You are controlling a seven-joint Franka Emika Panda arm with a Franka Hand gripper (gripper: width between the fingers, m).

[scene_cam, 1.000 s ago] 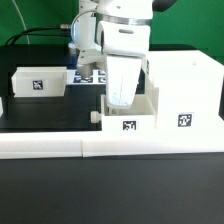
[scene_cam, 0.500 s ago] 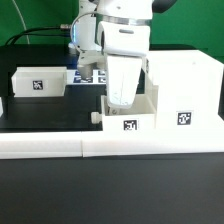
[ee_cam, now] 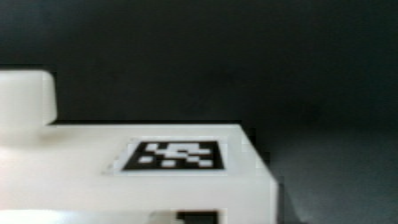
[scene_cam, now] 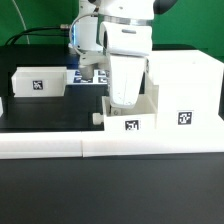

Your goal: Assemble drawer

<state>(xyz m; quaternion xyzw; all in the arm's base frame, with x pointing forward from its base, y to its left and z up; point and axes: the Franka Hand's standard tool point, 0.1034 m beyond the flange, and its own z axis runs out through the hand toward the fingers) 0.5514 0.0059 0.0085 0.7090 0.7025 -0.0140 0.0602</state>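
The small knobbed tray (scene_cam: 130,122) stands at the table's front edge, its knob (scene_cam: 95,117) toward the exterior view's left, its other end against the large hollow case (scene_cam: 185,88). My gripper (scene_cam: 122,103) reaches straight down into the tray. Its fingers are close together on a tray wall, and their tips are hidden inside. The wrist view shows the tray's white surface with a square tag (ee_cam: 178,155) close below the camera. A second tagged tray (scene_cam: 38,82) sits apart at the exterior view's left.
Long low white border bars (scene_cam: 100,146) run along the table's front. The marker board (scene_cam: 92,75) lies behind the arm. Black cables hang at the back left. The table top is black.
My gripper and the small tray have shifted slightly toward the case on the exterior view's right. Nothing else moved.
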